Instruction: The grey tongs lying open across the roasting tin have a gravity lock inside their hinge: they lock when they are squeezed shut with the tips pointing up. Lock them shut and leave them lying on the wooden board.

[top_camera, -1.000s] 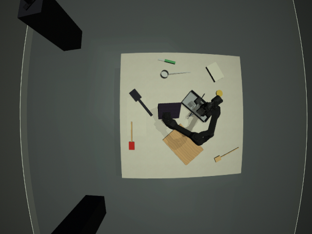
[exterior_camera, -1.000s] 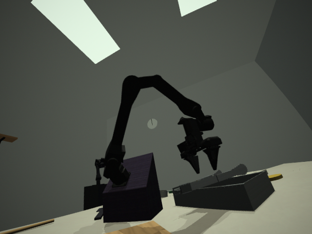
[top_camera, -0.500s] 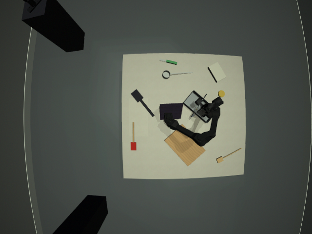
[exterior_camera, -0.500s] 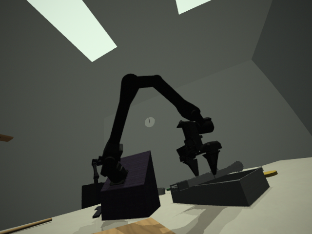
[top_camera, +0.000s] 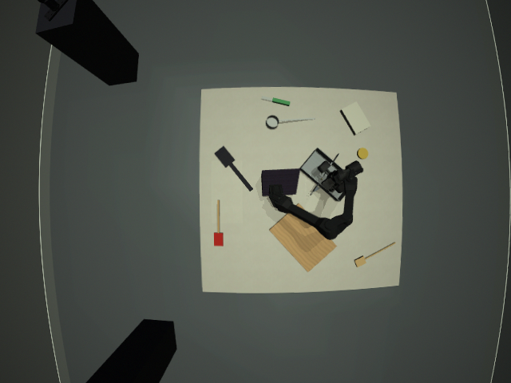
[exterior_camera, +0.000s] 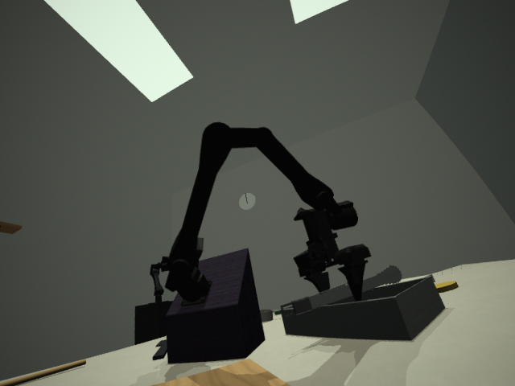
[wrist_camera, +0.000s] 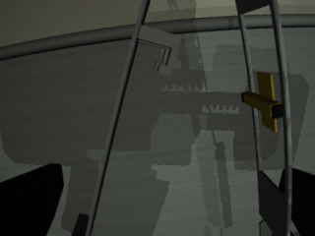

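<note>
The grey tongs lie open across the dark roasting tin. In the wrist view their two arms spread apart over the tin floor, and the right arm carries a yellow lock piece. My gripper is open and empty. It hangs low over the tin, one finger on each side of the tongs' arms, not touching them. The wooden board lies in front of the tin, partly under the arm.
The arm's dark base block stands left of the tin. A yellow disc lies just behind the tin. Further out lie a black spatula, a red spatula, a wooden spatula, a ring strainer and a white box.
</note>
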